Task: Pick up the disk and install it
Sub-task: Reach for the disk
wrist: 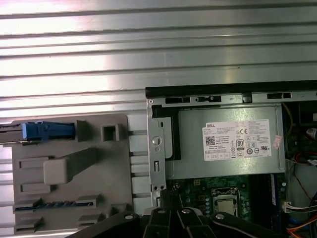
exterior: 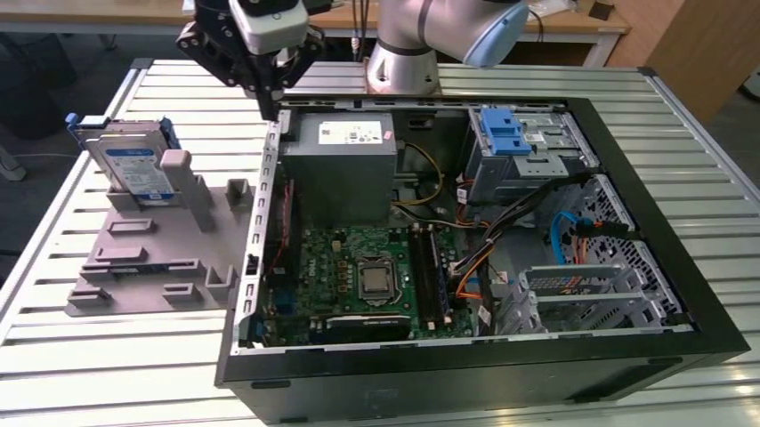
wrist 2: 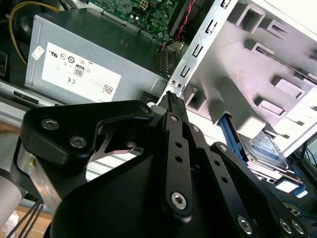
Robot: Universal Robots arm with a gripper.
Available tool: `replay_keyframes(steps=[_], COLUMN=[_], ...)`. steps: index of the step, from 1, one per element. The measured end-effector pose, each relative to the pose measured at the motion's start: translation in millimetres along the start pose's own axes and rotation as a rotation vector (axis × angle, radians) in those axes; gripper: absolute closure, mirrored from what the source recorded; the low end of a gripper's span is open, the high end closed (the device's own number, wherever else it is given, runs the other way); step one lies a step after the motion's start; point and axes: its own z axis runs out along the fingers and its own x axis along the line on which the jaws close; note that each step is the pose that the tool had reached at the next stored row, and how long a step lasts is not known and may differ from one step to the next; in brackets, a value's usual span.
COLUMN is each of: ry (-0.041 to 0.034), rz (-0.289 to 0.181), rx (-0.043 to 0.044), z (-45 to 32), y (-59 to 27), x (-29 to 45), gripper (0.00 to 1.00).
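Your gripper (exterior: 270, 108) hangs closed and empty above the computer case's (exterior: 475, 360) edge, while the disk (exterior: 128, 165) stands upright in its grey holder (exterior: 142, 260).

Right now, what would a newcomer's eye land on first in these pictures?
An open computer case lies on the slatted table, its green circuit board exposed. The arm's gripper hangs over the case's far corner on the exterior view's left. Beside the case, the disk stands upright in a grey holder.

Silver, blue-framed disk (exterior: 128, 165); grey holder (exterior: 142, 267)
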Motion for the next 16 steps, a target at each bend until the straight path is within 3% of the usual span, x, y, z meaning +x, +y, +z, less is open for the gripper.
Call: replay_keyframes(steps=[16], ry=[0.0000], rz=[0.000], rx=[0.0000], z=[0.4], y=[-0.5], x=[6.6], gripper=[0.89])
